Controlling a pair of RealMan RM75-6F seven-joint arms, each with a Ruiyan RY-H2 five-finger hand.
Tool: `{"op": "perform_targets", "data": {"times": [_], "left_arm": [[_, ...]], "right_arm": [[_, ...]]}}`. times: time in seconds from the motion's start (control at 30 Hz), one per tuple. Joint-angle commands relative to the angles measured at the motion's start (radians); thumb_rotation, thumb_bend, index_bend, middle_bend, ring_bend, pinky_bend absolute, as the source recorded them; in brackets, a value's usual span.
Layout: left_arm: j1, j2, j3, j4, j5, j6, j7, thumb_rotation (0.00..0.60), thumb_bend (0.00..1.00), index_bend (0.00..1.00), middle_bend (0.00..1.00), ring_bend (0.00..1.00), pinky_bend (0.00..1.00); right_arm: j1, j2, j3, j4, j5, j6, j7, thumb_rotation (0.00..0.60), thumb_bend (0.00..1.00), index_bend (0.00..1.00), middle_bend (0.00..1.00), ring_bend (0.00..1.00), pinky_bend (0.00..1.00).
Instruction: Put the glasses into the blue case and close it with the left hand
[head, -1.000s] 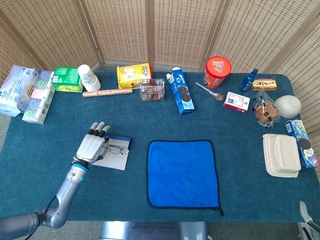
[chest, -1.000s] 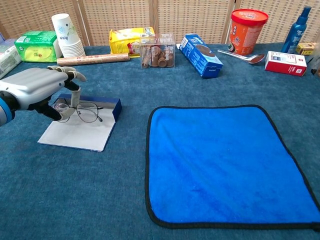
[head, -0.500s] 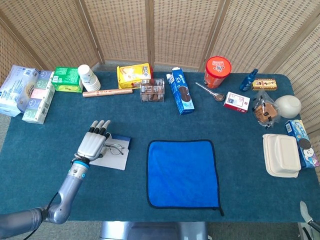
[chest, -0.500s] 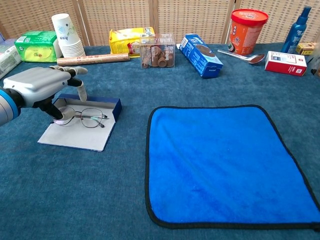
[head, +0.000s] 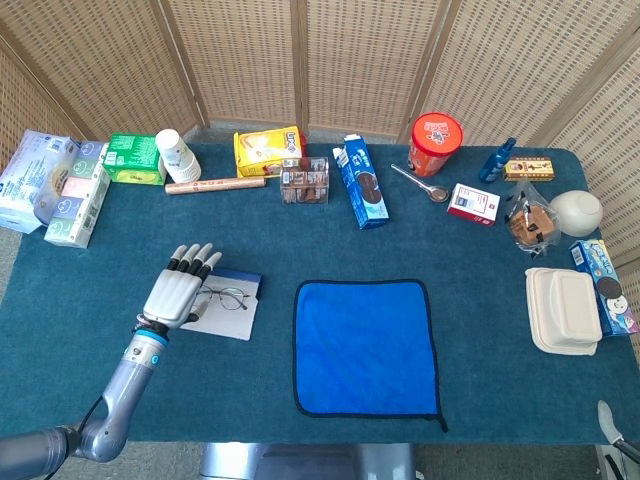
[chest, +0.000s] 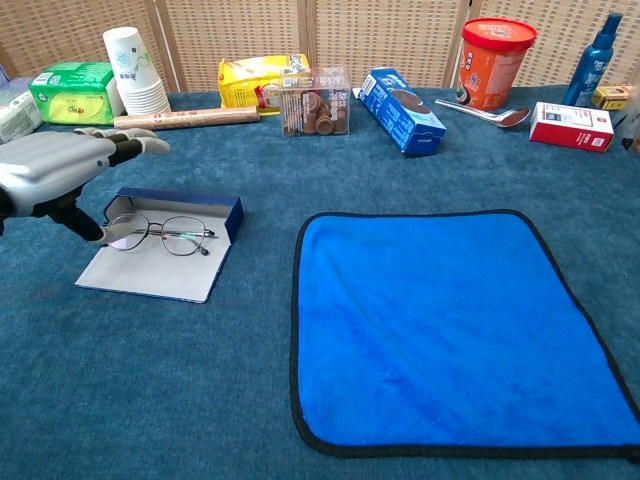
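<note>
Left hand had pulled back left and up off the thin wire-framed glasses since a second ago; then it was pinching them, now it held nothing, fingers stretched out flat and slightly apart, thumb hanging down near the case's left end. Glasses lay released inside the open blue rectangular case, lenses up, partly over the pale grey lining of its flat-lying lid, at left centre of both views. In the head view the left hand covered the case's left edge. Right hand only partly seen, at the head view's bottom right edge.

Plain blue square microfibre cloth with dark edging lay flat at centre, apart from the case, on the dark teal carpet-textured table.

Along the top row: clear plastic box with brown round items inside, yellow soft packet, stack of white paper cups, green tissue pack, brown cylindrical roll, blue cardboard carton lying on its side, red round tub with a metal spoon beside it, small red-and-white box, blue spray bottle. At the right edge, a closed white clamshell container, contents hidden.
</note>
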Motion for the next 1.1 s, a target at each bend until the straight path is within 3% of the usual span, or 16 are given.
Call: {"op": "perform_targets", "data": {"times": [0.03, 0.7, 1.1], "left_arm": [[0.005, 0.001, 0.001, 0.017, -0.005, 0.006, 0.001, 0.562, 0.29, 0.00, 0.00, 0.00, 0.00], [-0.003, -0.043, -0.015, 0.192, -0.062, -0.047, -0.023, 0.539, 0.28, 0.00, 0.00, 0.00, 0.00], [-0.037, -0.088, -0.049, 0.231, -0.071, -0.053, -0.009, 0.536, 0.28, 0.00, 0.00, 0.00, 0.00]], "right_arm": [[0.000, 0.000, 0.000, 0.001, -0.001, 0.002, 0.002, 0.403, 0.33, 0.04, 0.13, 0.00, 0.11], [0.008, 0.000, 0.001, -0.008, -0.003, -0.008, -0.008, 0.400, 0.33, 0.04, 0.13, 0.00, 0.11], [0.005, 0.001, -0.001, -0.010, -0.002, -0.005, -0.008, 0.402, 0.33, 0.04, 0.13, 0.00, 0.11]]}}
